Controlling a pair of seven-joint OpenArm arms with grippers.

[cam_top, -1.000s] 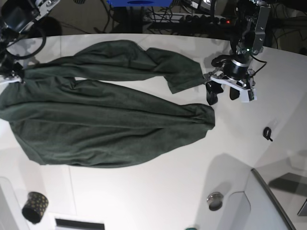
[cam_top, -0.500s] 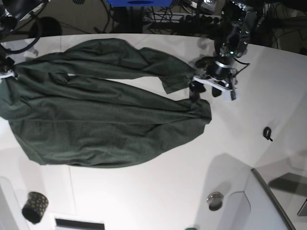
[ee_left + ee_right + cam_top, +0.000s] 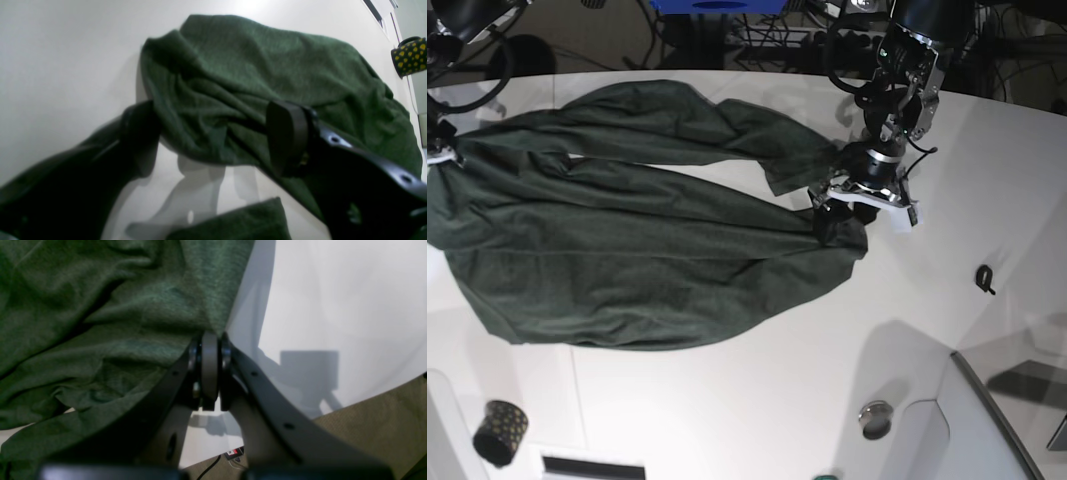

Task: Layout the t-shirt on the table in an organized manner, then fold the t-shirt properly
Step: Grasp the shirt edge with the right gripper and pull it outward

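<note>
The t-shirt (image 3: 637, 240) is spread across the left and centre of the table (image 3: 757, 400), its long axis running from 9 o'clock to 3 o'clock in the base view. Its 9 o'clock edge lies at the table's left border, and its upper fold comes near the curved far edge at 12 o'clock. A wide band of bare white surface is left from 4 to 8 o'clock, and more at 3 o'clock beyond the shirt's rounded end.

The left gripper (image 3: 852, 212) is set down at that rounded end, at 3 o'clock of the garment; in the left wrist view its jaws stand wide apart, one on each side of a bunched fold of cloth (image 3: 213, 133), which is not yet pinched. The right gripper (image 3: 210, 370) is seen pressed fully together at the shirt's 9 o'clock edge, with green fabric meeting the tips; the cloth appears to be clamped there, close to the table's border.

A dark spotted cup (image 3: 499, 432) stands at 7 o'clock, well apart from the shirt; its contents cannot be told. A small round metal fitting (image 3: 876, 418) is seen at 5 o'clock and a small black clip (image 3: 985, 278) at 3 o'clock.
</note>
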